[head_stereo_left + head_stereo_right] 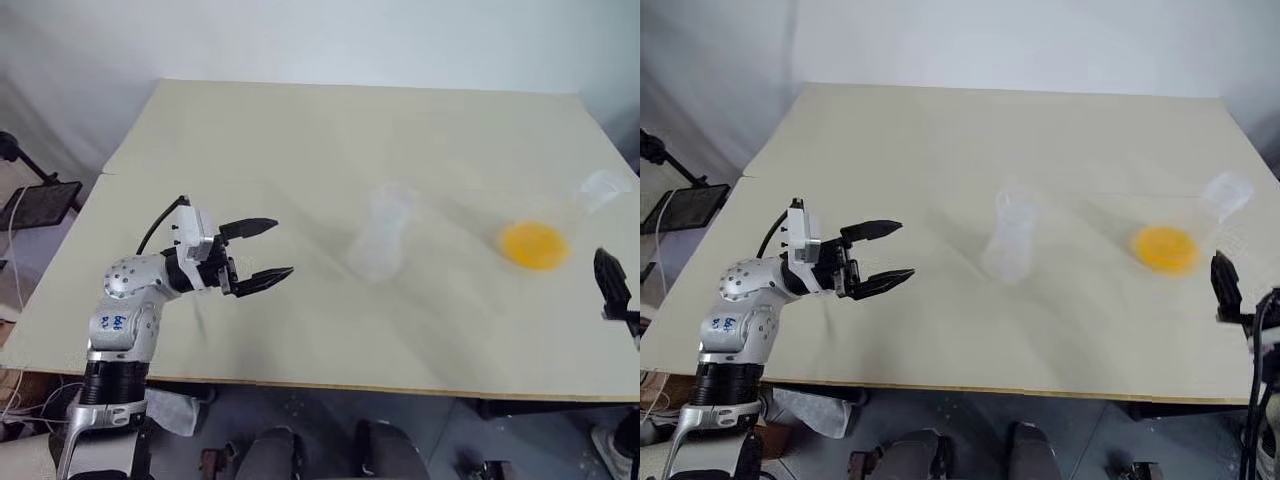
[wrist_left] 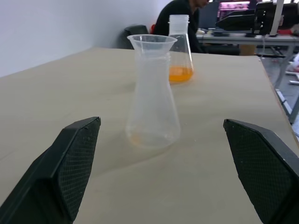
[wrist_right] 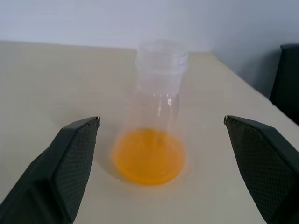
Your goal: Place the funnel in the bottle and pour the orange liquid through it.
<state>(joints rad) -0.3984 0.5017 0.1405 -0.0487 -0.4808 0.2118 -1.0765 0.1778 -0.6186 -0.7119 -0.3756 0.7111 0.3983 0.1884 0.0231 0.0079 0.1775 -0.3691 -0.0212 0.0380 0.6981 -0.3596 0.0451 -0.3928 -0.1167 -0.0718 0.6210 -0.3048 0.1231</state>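
Funnel [image 2: 152, 43] in bottle [image 2: 153, 109]; flask [image 3: 156, 130] right

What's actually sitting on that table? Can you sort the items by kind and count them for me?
Frosty bottle: 1
Clear funnel, seated in the bottle's neck: 1
Clear conical flask holding the orange liquid: 1
Total: 3 items on the table

This looks like a robotics lab or workshop: a bare beige worktop [image 1: 300, 150] against plain white walls carries a conical flask [image 2: 180, 51], and beyond its far edge a person [image 2: 180, 14] sits at desks with monitors [image 2: 243, 14].
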